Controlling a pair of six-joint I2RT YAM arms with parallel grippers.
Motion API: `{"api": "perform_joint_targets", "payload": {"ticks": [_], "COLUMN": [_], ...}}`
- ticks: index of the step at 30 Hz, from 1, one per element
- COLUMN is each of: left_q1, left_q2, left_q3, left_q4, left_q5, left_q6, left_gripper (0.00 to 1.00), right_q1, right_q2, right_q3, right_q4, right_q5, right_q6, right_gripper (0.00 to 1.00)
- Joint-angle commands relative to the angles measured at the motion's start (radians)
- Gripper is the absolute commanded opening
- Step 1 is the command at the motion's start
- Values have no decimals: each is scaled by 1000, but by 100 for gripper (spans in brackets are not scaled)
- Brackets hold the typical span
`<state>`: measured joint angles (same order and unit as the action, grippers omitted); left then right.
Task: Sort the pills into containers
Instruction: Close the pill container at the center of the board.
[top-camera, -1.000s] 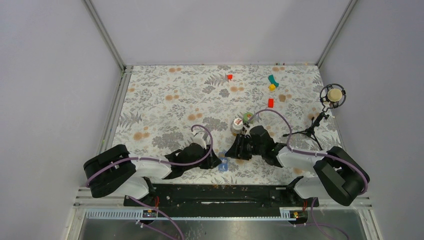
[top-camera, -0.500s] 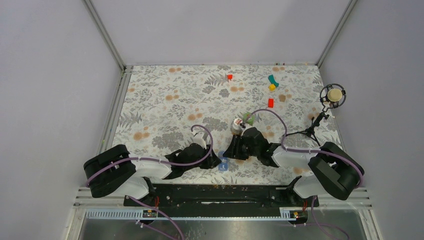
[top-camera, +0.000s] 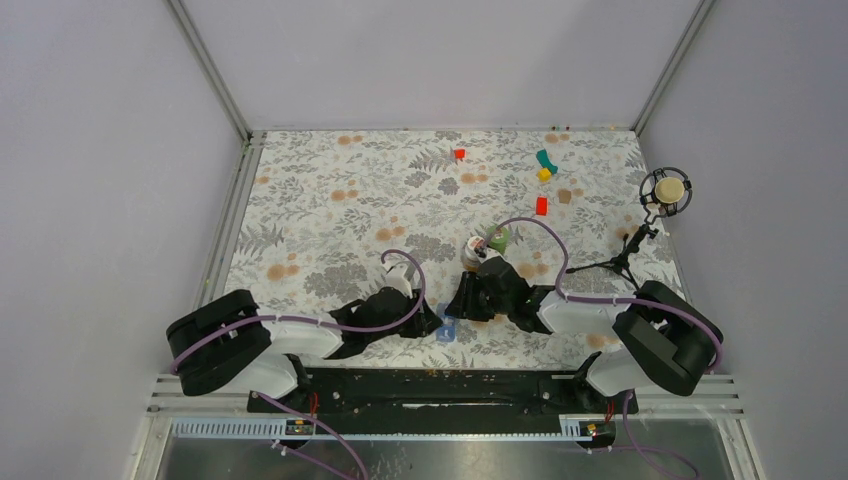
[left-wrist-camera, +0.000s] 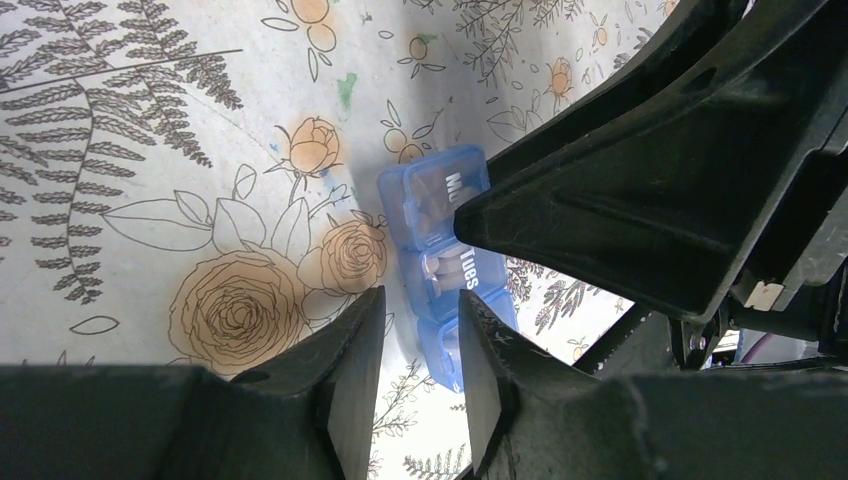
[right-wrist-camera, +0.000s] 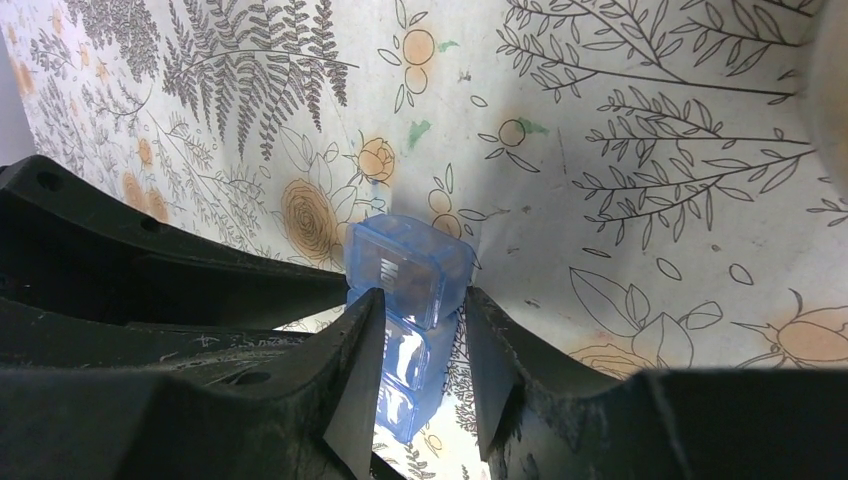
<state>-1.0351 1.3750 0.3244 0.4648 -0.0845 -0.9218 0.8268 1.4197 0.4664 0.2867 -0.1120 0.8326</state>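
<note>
pill box | translucent blue, several compartments | flat on table | whitish pills inside

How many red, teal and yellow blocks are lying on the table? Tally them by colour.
Red blocks: 2
Teal block: 1
Yellow block: 1
Total: 4

Right gripper displaced toward 9 o'clock in the top view since one second earlier, its jaws drawn narrower about the blue pill box. Right arm elbow swung toward 10 o'clock, and the purple cable over the wrist shifted with it.
</note>
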Motion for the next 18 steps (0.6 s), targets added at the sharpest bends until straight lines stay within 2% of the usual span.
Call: {"api": "perform_joint_targets", "payload": {"ticks": [1, 10, 18], "left_q1": [-3, -3, -2], "left_q2": [-51, -201, -88], "left_q3": [-25, -89, -29], "left_q4": [39, 67, 88], "left_q5": [-43, -174, -176], "left_q6": [-17, -62, -85], "left_gripper": [33, 30, 30], "right_q1": [15, 23, 29], "right_q2": [33, 41, 51], "right_q3": [3, 19, 21], "right_q4": [-153, -178, -183], "right_q5": [89, 107, 107], "right_q6": [-15, -26, -21], "right_gripper": [41, 41, 39]}}
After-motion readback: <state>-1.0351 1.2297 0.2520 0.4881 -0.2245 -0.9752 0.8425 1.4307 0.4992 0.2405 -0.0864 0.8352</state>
